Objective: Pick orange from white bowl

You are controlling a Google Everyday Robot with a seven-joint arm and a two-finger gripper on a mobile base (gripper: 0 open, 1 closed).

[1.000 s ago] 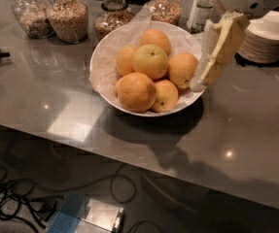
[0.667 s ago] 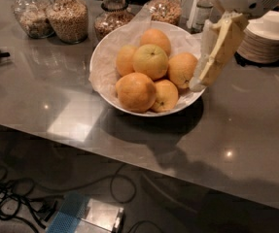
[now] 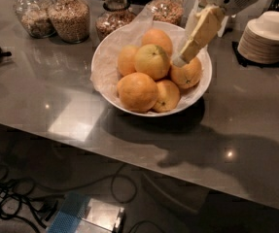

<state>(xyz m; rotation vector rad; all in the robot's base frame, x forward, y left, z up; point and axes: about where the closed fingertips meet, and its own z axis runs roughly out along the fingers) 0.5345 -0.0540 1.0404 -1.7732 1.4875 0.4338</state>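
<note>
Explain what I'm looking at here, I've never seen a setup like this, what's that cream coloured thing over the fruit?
That is the arm of a mobile robot, ending in its gripper, the part that grabs. The one picture comes from a camera looking down on a grey counter; where it is mounted is not known. The gripper hangs over a white bowl lined with paper, its tip just right of the palest orange, which sits atop deeper-coloured oranges. Nothing appears to be held. Behind stand jars of dry food; at right, a stack of dishes.
</note>
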